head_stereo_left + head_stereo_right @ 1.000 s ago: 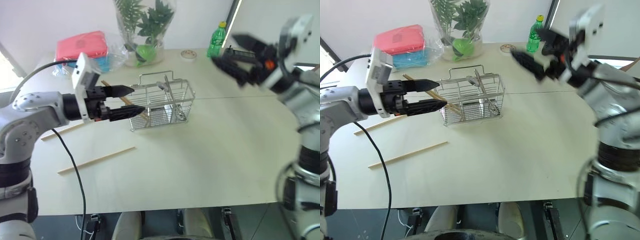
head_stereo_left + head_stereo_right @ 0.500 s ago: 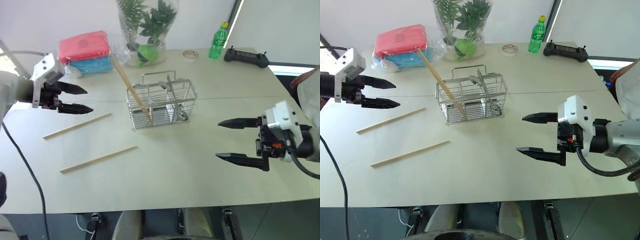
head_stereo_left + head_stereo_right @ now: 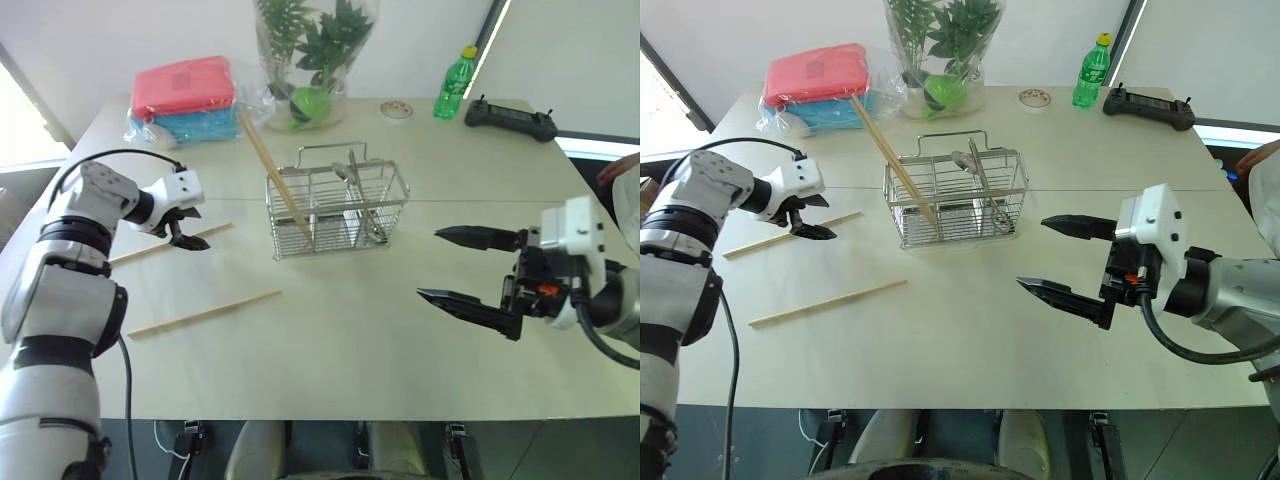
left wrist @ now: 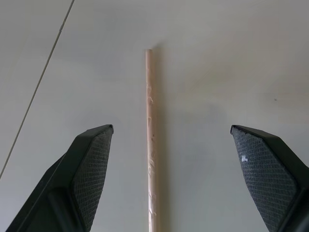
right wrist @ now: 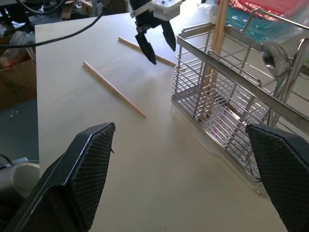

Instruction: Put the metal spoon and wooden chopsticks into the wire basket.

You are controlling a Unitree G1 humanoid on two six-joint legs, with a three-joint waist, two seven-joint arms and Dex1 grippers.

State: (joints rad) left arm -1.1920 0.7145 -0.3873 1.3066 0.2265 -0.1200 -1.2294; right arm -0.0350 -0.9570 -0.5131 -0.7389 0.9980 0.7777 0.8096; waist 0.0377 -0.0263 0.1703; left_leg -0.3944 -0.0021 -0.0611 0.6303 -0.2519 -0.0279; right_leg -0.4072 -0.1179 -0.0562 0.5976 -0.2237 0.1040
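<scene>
Left gripper point(image 3: 188, 233), jaws released and empty, poised over the farther of two loose chopsticks point(image 3: 170, 246) on the tabletop point(image 3: 350, 340). In the left wrist view that chopstick point(image 4: 151, 140) runs lengthwise up the gap between the two fingers point(image 4: 89, 164), nearer one finger than the other, its far end just beyond the tips. Its long axis therefore lies along the jaws rather than across them; by this reading, no wrist turn would be needed for the fingers to close across the stick.

The nearer chopstick point(image 3: 203, 312) lies roughly parallel to the first, closer to the table edge and apart from the left gripper. Two more chopsticks point(image 3: 272, 175) already stand tilted in the wire basket point(image 3: 340, 210), leaning out toward the pink and blue boxes point(image 3: 183, 95). The spoon point(image 3: 355, 185) also stands in the basket, bowl uppermost.

Right gripper point(image 3: 470, 268), jaws released and empty, hangs above the tabletop on the basket's other side, well apart from both loose chopsticks. The left arm is plainly the nearer to both.
</scene>
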